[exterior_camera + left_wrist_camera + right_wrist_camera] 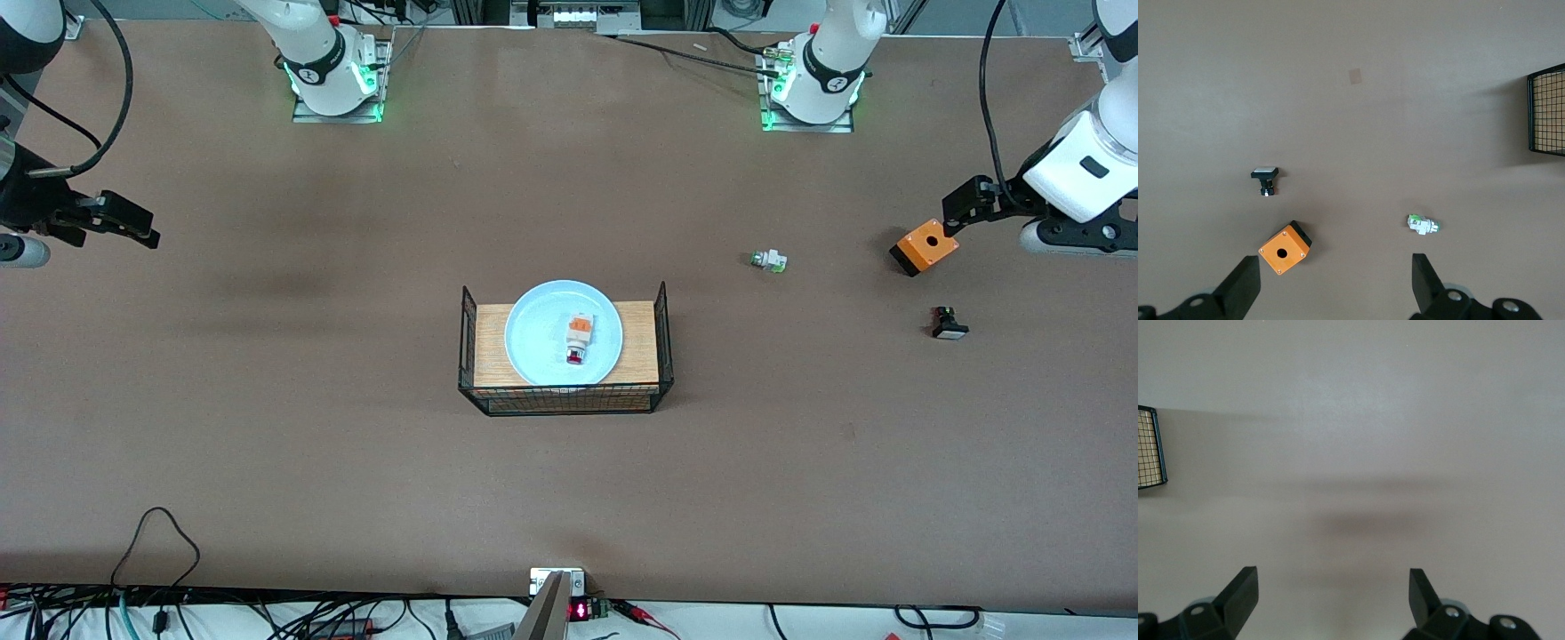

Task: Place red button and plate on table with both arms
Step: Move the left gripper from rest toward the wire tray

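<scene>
1. Evidently nothing is placed yet: the red button [577, 340] lies on the plate [536, 333], which sits on the wire rack [565, 395] mid-tabletop [267, 444].
2. Left claw [1333, 280] hangs released over the orange box [925, 246] near the left arm's edge; right claw [1333, 592], released, waits over bare tabletop at the right arm's edge.
3. Rack end walls flank the plate; a green-and-white button [769, 260] and black button [948, 324] lie clear of it.

Pale-blue plate [542, 342]; red button [578, 339] white w/ orange block, red cap; brown table [267, 427].
</scene>
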Motion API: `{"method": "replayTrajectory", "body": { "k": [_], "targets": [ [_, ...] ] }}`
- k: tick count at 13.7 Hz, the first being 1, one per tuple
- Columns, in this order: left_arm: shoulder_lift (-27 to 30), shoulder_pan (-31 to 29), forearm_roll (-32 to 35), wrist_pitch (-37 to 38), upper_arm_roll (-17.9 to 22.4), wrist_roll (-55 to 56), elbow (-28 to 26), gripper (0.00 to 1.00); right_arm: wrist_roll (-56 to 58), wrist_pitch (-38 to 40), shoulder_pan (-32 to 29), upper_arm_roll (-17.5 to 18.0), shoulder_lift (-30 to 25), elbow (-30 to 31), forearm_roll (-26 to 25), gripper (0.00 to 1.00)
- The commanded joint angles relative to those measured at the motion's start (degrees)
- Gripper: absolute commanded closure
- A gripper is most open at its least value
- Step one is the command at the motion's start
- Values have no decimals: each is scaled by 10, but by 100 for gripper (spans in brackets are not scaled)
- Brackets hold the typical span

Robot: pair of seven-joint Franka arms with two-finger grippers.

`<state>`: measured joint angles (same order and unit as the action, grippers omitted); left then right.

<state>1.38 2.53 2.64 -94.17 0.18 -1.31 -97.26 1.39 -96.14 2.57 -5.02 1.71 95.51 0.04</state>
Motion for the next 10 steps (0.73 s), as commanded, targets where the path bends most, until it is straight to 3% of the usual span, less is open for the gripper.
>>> {"method": "replayTrajectory", "body": {
  "k": [1, 6, 8, 10],
  "targets": [
    [14, 0, -18, 7, 4, -5, -7, 0, 1, 10, -1, 2, -3, -9, -3, 0],
    [12, 8, -31, 7, 0, -4, -6, 0, 3, 10, 0, 2, -3, -9, -5, 0],
    [-11, 46, -43, 13, -17, 7, 22, 0, 4, 10, 0, 2, -3, -9, -5, 0],
    [-40, 80, -83, 12, -44, 98, 54, 0, 4, 10, 0, 2, -3, -9, -4, 0]
  ]
}}
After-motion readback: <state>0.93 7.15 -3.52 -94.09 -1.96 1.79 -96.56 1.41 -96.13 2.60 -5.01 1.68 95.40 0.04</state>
